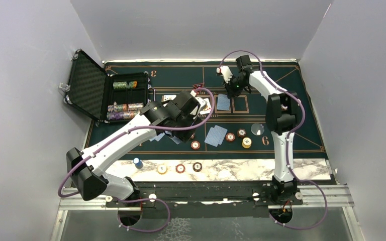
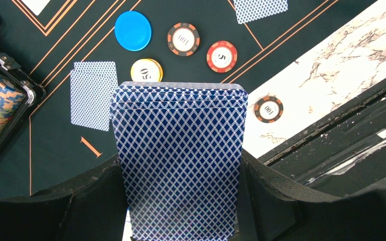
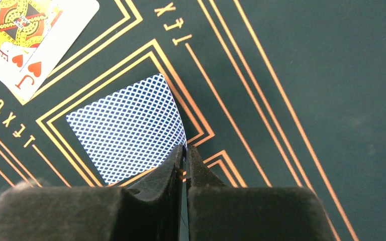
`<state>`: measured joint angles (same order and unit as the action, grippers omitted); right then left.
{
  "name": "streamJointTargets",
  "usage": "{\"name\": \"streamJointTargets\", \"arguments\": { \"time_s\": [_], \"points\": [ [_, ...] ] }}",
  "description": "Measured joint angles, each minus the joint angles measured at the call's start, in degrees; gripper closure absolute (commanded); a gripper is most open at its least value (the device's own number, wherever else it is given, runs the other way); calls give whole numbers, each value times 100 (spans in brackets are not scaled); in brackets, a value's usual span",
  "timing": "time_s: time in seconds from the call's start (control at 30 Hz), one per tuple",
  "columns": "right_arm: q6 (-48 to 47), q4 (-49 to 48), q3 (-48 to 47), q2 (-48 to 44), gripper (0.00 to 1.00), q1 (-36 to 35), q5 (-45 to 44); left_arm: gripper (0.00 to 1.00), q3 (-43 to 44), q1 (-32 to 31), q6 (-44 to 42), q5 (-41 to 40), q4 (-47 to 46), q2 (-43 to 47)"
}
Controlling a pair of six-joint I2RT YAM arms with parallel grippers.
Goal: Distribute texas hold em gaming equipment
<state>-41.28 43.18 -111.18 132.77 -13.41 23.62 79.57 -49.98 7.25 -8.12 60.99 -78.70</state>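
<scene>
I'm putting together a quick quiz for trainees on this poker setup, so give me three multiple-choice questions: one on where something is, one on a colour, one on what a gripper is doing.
1. The face-down card pinched by the right gripper lies:
A in the case
B inside orange lines on the mat
C on the marble strip

2. The chip marked 50 is:
A green
B black
C yellow

3. The left gripper is:
A shut on the deck
B open and empty
C shut on a chip

Answers:
1 B, the right wrist view shows the lines framing it.
2 C, its rim shows yellow just beyond the deck.
3 A, a finger presses each side of the deck.
</scene>
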Motion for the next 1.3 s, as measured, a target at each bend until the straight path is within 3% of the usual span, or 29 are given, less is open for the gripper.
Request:
{"name": "streamJointTargets", "arguments": {
  "time_s": [0.27,0.4,0.57,0.7,0.8,1.0,1.13,1.2,1.3],
  "points": [
    [63,-293,-83,9,51,-101,7,100,46,2,2,4,2,-20],
    [946,-719,713,-601,31,-133,-350,100,46,2,-2,9,2,-26],
    [2968,-975,2070,-2710,32,-109,-549,100,57,2,-74,13,-52,-144],
    [4721,-1646,3097,-4531,31,-13,811,100,79,0,-149,22,-203,-413],
    [5941,-2463,4089,-5233,32,-22,1991,100,155,-2,-243,63,-315,-629],
    [7084,-2865,5139,-4916,32,-103,2992,100,243,-2,-490,179,-509,-844],
    [6846,-2356,4824,-4592,32,-111,2614,100,339,-2,-446,140,-546,-859],
    [6690,-2413,4465,-4291,16,-127,2258,100,404,-2,-319,92,-551,-859],
    [6457,-2804,4113,-3775,14,-203,1552,100,428,-2,-81,24,-555,-841]
  ]
}}
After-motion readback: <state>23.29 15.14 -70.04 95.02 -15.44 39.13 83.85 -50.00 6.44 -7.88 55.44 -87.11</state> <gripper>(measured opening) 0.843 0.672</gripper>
